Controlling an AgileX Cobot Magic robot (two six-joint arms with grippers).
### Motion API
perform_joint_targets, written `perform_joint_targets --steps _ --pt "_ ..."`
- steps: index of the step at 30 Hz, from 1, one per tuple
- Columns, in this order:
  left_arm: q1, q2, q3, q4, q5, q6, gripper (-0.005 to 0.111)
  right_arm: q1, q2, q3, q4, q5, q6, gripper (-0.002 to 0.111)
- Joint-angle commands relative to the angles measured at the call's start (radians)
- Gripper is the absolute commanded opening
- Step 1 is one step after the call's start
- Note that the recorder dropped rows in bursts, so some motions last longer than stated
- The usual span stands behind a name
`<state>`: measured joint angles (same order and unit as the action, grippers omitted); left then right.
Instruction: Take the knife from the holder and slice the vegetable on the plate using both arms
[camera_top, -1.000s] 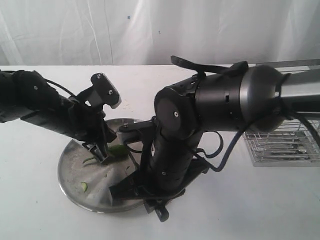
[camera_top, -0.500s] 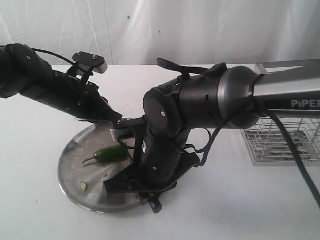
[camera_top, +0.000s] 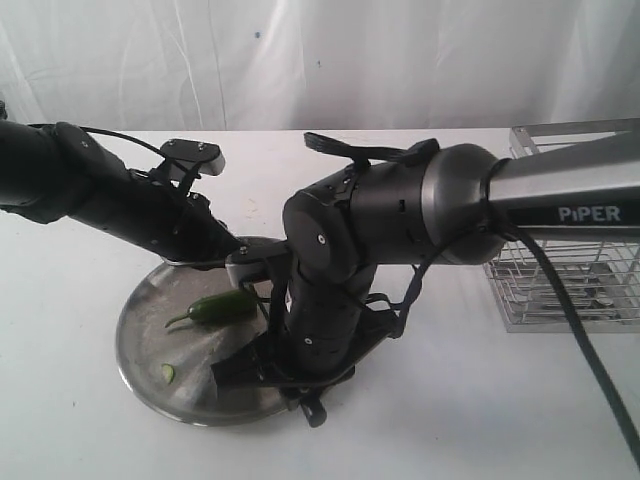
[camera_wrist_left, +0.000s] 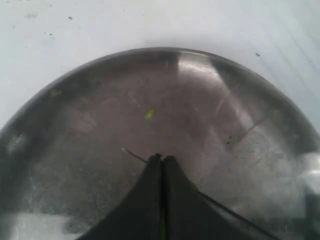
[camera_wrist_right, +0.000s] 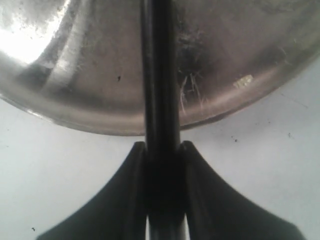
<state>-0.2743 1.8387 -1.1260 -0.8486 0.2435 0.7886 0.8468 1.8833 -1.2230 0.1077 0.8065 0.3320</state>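
Left gripper (camera_wrist_left: 161, 159): jaws pressed together with nothing between them; it hangs above the plate (camera_wrist_left: 65, 100) over bare metal; a small green fragment (camera_wrist_left: 149, 114) lies on the plate ahead of the fingertips.

Right gripper (camera_wrist_right: 161, 147): jaws narrow, clamped on the knife (camera_wrist_right: 159, 75); the knife's dark length runs out from between the fingers, across the plate's rim and over its floor; whether it touches the metal cannot be told.

Exterior view: the vegetable (camera_top: 222, 308) lies on the plate near its centre, stem pointing toward the left arm's side, held by neither gripper; one cut slice (camera_top: 168, 373) sits near the plate's near rim; the left arm (camera_top: 110, 205) reaches in over the far rim; the right arm (camera_top: 400, 215) bends down over the plate's right side; the holder (camera_top: 565, 290) stands on the white table (camera_top: 60, 400), well to the right of the plate.
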Motion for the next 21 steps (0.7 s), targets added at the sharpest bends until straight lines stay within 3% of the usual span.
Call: perform_joint_targets --steps 1,21 --pt "0.001 0.002 -0.005 -0.061 0.009 0.004 0.000 -0.001 0.011 -0.002 0.002 0.003 0.001 0.000" --pt "0.001 0.012 -0.005 -0.085 0.009 0.051 0.000 -0.001 0.025 -0.002 0.059 -0.025 -0.016 0.000"
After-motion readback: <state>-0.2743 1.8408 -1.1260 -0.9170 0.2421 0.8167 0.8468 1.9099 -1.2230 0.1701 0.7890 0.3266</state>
